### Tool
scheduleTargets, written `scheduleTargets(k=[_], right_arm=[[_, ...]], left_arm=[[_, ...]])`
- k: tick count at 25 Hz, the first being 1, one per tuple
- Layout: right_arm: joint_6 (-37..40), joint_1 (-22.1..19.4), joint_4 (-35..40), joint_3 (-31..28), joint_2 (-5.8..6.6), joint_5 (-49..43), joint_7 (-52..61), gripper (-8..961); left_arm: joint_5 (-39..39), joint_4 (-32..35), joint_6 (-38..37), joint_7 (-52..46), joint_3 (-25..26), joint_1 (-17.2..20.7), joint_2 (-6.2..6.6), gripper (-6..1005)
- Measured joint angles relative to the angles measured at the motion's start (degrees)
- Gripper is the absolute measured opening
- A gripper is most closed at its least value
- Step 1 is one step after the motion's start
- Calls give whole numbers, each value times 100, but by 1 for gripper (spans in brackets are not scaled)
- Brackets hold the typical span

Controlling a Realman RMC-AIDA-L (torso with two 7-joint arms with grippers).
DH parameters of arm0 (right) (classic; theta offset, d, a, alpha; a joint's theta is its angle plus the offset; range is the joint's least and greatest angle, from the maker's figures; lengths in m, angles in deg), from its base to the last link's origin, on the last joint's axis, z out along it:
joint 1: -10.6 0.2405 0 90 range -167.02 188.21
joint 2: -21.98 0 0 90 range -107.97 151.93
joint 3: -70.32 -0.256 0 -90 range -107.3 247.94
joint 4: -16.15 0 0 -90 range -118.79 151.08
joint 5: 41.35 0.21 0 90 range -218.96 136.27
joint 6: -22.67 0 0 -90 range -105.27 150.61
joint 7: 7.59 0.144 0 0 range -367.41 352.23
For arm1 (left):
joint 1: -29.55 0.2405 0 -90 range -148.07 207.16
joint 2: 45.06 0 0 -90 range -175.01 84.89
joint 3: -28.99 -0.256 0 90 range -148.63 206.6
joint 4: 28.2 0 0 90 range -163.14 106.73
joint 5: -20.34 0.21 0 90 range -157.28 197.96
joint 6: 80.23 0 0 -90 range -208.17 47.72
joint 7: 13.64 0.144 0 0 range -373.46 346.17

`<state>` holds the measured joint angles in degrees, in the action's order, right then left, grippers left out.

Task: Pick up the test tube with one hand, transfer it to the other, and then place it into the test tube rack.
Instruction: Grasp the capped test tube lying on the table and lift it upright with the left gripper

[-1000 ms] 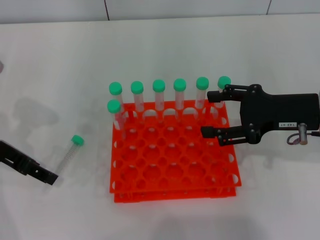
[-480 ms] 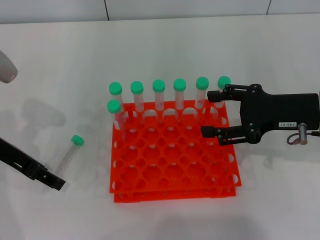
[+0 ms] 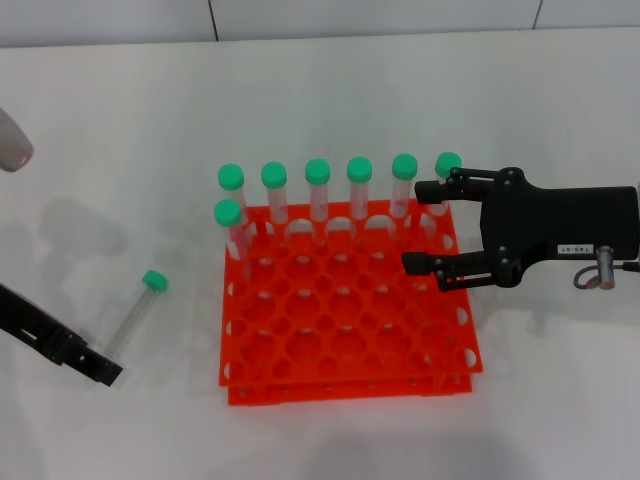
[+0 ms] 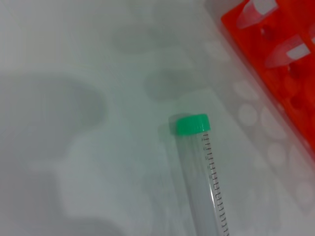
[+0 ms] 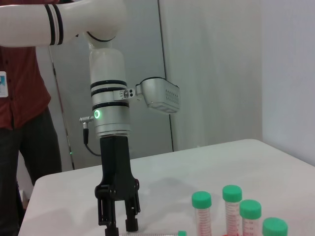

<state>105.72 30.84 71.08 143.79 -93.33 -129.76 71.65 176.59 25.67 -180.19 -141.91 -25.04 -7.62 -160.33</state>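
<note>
The test tube (image 3: 133,312) lies flat on the white table, left of the rack, with its green cap (image 3: 153,281) pointing away from me. In the left wrist view the tube (image 4: 205,182) lies close below the camera. My unlabelled left gripper (image 3: 105,368) is low at the front left, just short of the tube's bottom end; in the right wrist view the left gripper (image 5: 118,226) is open and empty. My labelled right gripper (image 3: 420,227) is open and empty over the right back part of the orange-red rack (image 3: 345,385).
Several green-capped tubes (image 3: 318,172) stand in the rack's back row, and one (image 3: 228,213) stands in the second row at the left. The rack's corner (image 4: 290,73) shows in the left wrist view. A person (image 5: 22,123) stands beyond the table's left side.
My left gripper has shifted a little toward the table's front beside the lying tube, and its white arm now shows at the upper left. The right gripper and the tube have not moved.
</note>
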Motion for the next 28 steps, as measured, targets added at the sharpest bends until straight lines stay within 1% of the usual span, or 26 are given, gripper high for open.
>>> scheduleTargets(k=[13,28], right_arm=[[0,-12,-4,0,0,15,-6,839],[-1,6,-9,-25,0,18,-14,839]], left_arm=[[27,-93,41,2,-74,-37,-4,491],[160,-175,164,-14,-81,-114,-6,481]])
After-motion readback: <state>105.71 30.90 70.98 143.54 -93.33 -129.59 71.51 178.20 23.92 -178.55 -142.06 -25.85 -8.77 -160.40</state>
